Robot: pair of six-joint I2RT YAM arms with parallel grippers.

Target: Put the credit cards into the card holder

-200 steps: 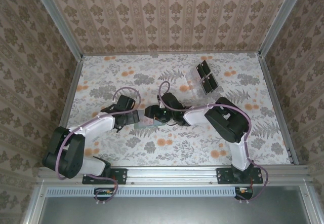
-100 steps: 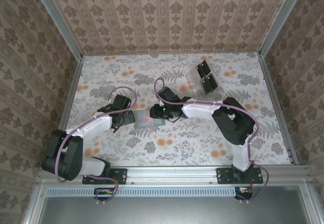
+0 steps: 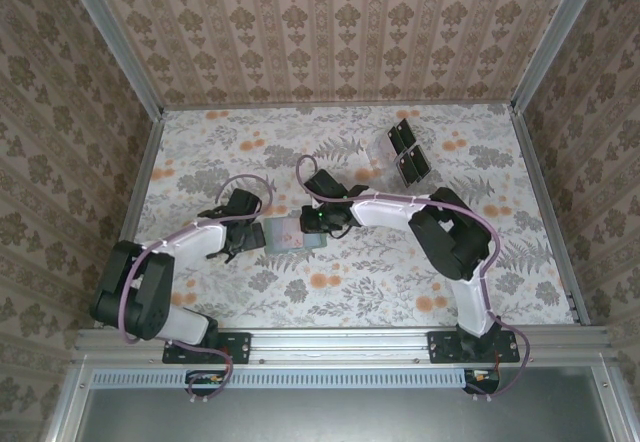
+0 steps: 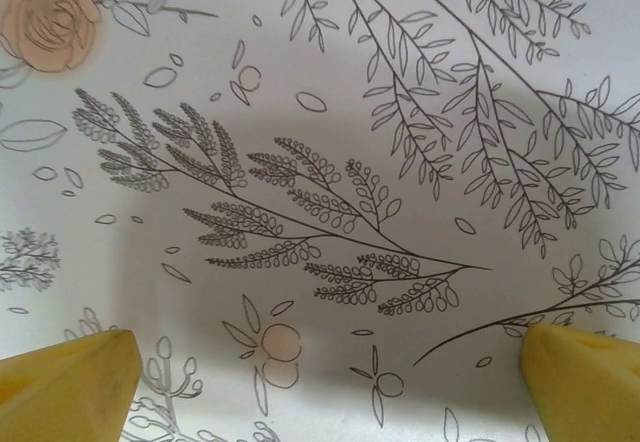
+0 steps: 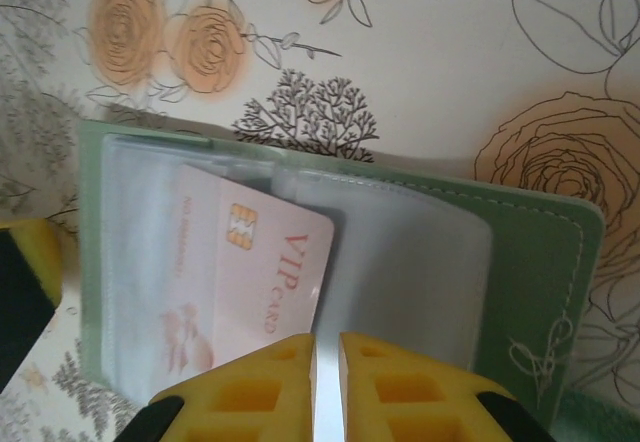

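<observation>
The dull-green card holder [image 5: 540, 262] lies open on the flowered table, its clear sleeves facing up. It is the small pale patch [image 3: 290, 234] in the top view. One pinkish-white credit card [image 5: 230, 272] marked VIP lies tilted, its left part under the left sleeve. My right gripper [image 5: 326, 352] is shut to a hairline slit, right over the holder's middle, by the card's right edge. I cannot tell whether it pinches anything. My left gripper [image 4: 330, 382] is open over bare table, beside the holder's left edge [image 3: 250, 230]. One of its fingertips [image 5: 25, 282] is just short of that edge.
A clear rack with dark square panels [image 3: 403, 152] stands at the back right. Patterned walls and metal rails [image 3: 545, 212] close in the table on three sides. Both forearms meet near the table's middle.
The right wrist has drawn slightly towards the far side, so more of the holder shows. The left arm's elbow has swung a little, and its gripper has stayed at the holder's left edge.
</observation>
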